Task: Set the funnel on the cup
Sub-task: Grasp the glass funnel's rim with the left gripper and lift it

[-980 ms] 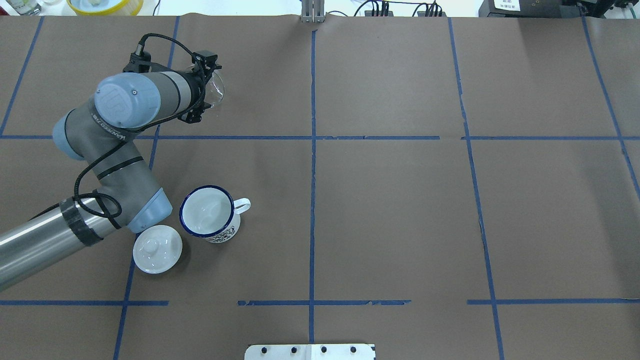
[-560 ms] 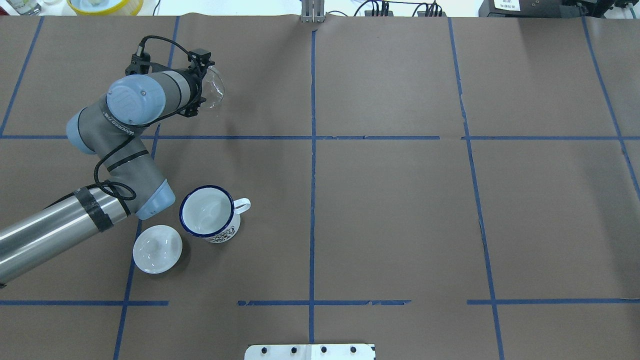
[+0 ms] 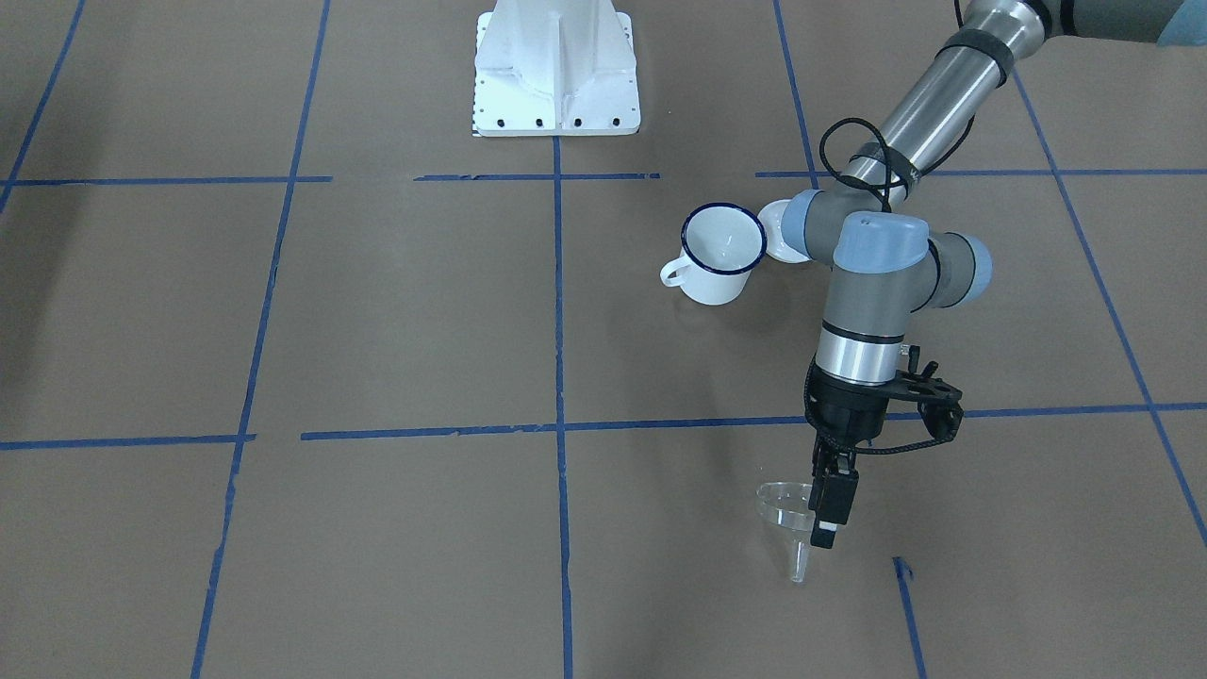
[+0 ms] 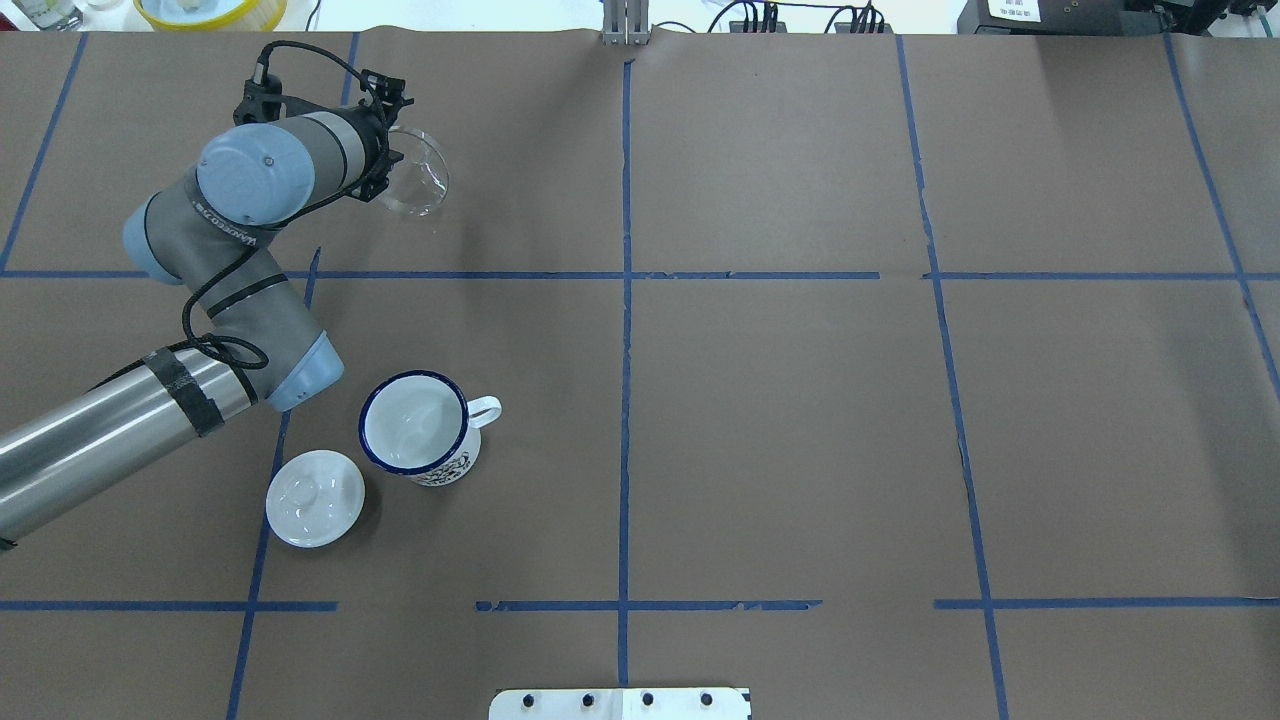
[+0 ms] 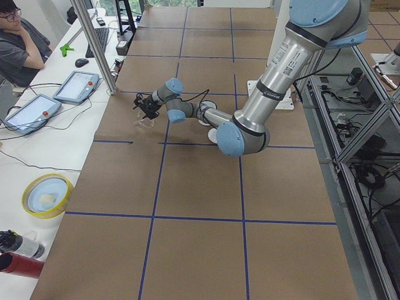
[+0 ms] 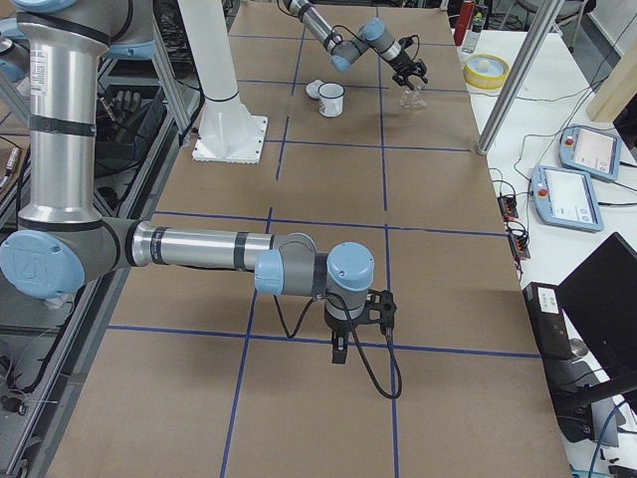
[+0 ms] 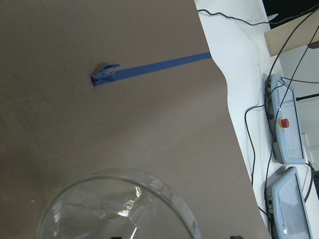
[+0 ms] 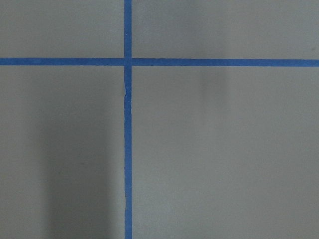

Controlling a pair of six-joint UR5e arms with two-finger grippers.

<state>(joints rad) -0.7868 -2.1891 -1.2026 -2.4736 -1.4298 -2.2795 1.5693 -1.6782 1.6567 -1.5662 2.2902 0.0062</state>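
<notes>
The clear funnel [image 4: 415,180] lies on its side, spout toward the far edge, at the far left of the table; it also shows in the front view [image 3: 785,514] and fills the bottom of the left wrist view [image 7: 119,209]. My left gripper [image 3: 830,514] is closing on its rim from the side. The white mug with the dark blue rim [image 4: 412,422] stands open and empty nearer the robot, handle to the right, well apart from the funnel. My right gripper [image 6: 338,349] shows only in the exterior right view, over bare paper; it is open.
A round white knobbed lid [image 4: 315,497] lies just left of the mug, near my left arm's elbow [image 4: 300,380]. A yellow bowl [image 4: 210,10] sits past the far edge. The robot base [image 3: 556,75] is at the near middle. Blue tape lines cross the brown paper.
My left wrist has swung left and toward the far edge while the funnel stayed at about the same spot; more of its round bowl now shows. Mug and lid have not moved.
</notes>
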